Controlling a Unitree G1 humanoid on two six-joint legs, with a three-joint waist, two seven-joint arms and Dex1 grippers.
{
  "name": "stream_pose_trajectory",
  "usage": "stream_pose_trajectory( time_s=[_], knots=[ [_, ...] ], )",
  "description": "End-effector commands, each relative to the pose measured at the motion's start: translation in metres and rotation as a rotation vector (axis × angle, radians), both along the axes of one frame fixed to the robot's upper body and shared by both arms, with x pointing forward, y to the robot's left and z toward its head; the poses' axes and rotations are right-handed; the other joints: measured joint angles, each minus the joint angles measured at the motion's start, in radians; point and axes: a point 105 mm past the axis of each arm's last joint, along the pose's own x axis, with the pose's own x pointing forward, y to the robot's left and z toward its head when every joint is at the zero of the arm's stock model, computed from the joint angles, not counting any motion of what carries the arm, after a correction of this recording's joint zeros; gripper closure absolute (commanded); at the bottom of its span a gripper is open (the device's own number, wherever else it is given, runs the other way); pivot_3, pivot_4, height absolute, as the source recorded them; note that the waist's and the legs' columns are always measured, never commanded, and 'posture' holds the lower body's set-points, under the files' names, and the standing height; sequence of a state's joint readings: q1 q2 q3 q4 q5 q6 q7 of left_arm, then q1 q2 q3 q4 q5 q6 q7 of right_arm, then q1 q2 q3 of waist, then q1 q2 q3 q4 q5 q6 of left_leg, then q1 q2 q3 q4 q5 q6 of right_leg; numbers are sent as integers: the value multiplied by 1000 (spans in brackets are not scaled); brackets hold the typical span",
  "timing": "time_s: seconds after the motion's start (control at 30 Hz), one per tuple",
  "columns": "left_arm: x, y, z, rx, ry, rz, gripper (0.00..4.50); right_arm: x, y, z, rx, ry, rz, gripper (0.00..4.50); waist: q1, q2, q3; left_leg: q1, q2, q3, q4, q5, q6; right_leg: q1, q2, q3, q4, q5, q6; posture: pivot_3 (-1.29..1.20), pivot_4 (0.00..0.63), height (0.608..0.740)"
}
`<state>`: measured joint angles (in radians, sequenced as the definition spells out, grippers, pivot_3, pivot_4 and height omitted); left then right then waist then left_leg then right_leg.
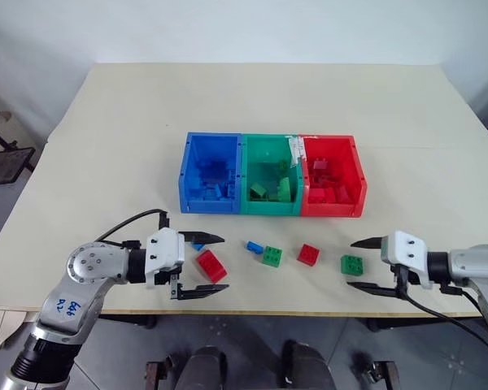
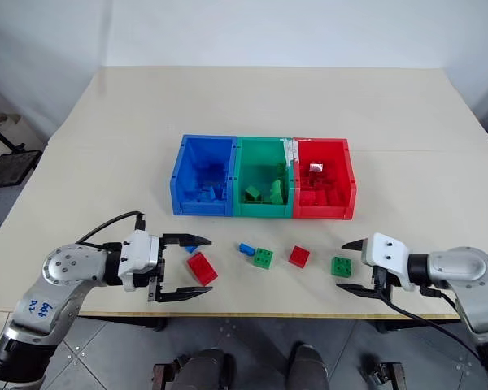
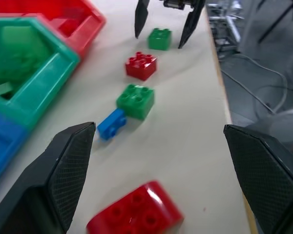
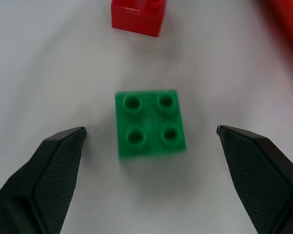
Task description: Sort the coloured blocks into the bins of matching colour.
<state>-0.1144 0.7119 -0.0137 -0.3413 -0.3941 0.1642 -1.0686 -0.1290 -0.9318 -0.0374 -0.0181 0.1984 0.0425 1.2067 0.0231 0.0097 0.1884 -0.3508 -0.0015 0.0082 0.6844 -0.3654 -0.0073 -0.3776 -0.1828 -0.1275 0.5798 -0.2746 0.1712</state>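
Note:
The bins stand joined in a row mid-table: blue (image 1: 205, 200), green (image 1: 270, 208), red (image 1: 332, 210), each holding blocks of its own colour. Loose blocks lie along the front edge: a red oblong (image 1: 211, 266), two small blue ones (image 1: 198, 245) (image 1: 254, 247), a green square (image 1: 272, 257), a red square (image 1: 308, 254) and another green square (image 1: 351, 265). My left gripper (image 1: 224, 263) is open, its fingers either side of the red oblong (image 3: 136, 217). My right gripper (image 1: 352, 264) is open around the right-hand green square (image 4: 150, 124), not touching it.
The beige table's front edge (image 1: 293, 310) runs just below both grippers. A white tag (image 1: 295, 149) sits on the wall between the green and red bins. Bare tabletop lies behind and beside the bins.

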Motion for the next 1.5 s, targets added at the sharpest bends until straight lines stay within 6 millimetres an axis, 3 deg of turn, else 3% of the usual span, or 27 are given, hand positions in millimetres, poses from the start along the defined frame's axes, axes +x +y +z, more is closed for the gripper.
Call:
stream_pose_trajectory(
  time_s=[0.03,0.3,0.37,0.43,0.57,0.63,0.8,0.93,1.1,1.23,1.4,1.5],
  knots=[
    [-4,3,5,13,-45,2,0,3,4,-13,-19,33,17,583,0,0,0,0,0,0,0,0,0,0,0,0,0,0,0,0,150,740],
    [-3,6,5,15,-68,30,0,8,-2,-5,-44,16,60,2984,-2,-4,-2,1,0,0,0,0,0,1,0,0,0,0,0,0,150,740],
    [-3,8,7,-9,-80,49,0,10,8,7,6,-5,94,2987,-2,-3,-2,1,0,0,1,0,0,1,0,0,0,0,0,0,150,740],
    [5,18,9,-68,-96,141,0,21,34,36,147,-70,100,2987,-3,-3,-2,1,0,0,1,0,0,1,0,0,0,0,0,0,150,740],
    [12,34,7,-109,-107,256,0,38,65,70,302,-123,88,2987,-16,-1,-1,0,1,-1,0,0,0,0,0,0,2,0,-1,0,150,740],
    [16,52,4,-126,-101,352,0,55,91,94,397,-142,71,2987,-20,-2,-1,0,1,-1,0,0,-1,-1,0,-1,2,0,-1,0,150,740],
    [11,72,-1,-132,-69,442,0,88,126,123,438,-208,55,2987,-24,-1,0,-2,1,-2,0,-1,-1,-5,0,-1,7,0,-1,0,150,740],
    [6,74,0,-130,-70,452,0,114,138,136,450,-263,8,2987,-24,-1,0,-5,0,-2,0,-1,-2,-9,0,-1,8,1,0,0,150,740],
    [2,65,4,-118,-87,432,0,124,145,139,462,-302,7,1467,-30,-1,0,-6,0,0,-1,-1,-2,-14,0,0,11,1,0,0,150,740],
    [-2,60,5,-84,-96,394,0,115,137,142,485,-375,47,76,-38,-1,0,-6,1,1,-1,-1,-2,-14,0,1,11,1,0,0,150,740],
    [1,52,6,-73,-94,340,0,74,111,127,513,-356,165,23,-24,-1,-1,-7,0,1,-1,-1,-2,-14,0,0,10,1,0,0,150,740],
    [5,42,8,-80,-91,291,0,47,88,106,465,-308,192,23,-21,-1,0,-7,0,2,-1,-1,-1,-14,0,0,10,1,0,0,150,740]
  ],
)
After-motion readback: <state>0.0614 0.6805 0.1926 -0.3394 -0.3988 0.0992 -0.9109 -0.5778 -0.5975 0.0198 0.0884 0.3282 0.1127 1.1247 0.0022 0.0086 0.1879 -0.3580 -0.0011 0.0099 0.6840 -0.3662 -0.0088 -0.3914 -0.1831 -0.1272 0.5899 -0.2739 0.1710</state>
